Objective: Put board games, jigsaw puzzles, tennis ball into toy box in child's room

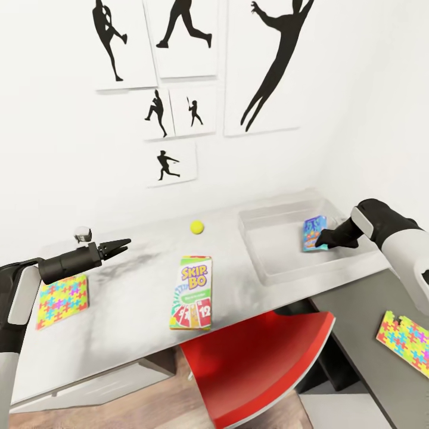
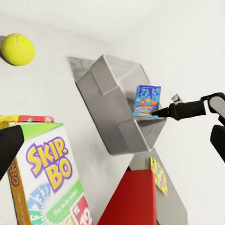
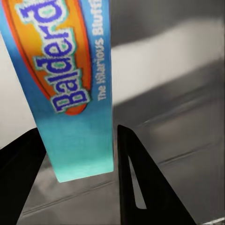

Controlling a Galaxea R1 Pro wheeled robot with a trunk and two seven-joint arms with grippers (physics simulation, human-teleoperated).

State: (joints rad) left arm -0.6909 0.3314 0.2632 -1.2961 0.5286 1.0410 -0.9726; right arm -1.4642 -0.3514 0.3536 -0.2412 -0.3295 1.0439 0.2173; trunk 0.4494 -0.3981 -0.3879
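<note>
Blue Balderdash box (image 1: 314,233) upright inside toy box (image 1: 269,271) | right gripper (image 1: 322,240) fingers either side of its edge, grip looks slack | step: drop-off, 1 of 6 | next: open wider, retract | left gripper (image 1: 121,245) apart, empty, over table (image 1: 131,310).

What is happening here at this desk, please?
A robot is tidying toys into the toy box on the table. Its right hand holds the blue game upright inside the box, pinched between its fingers. The left hand hovers open and empty over the table. The Skip-Bo game, the ball and one puzzle lie on the tabletop; another puzzle lies on the lower section.
</note>
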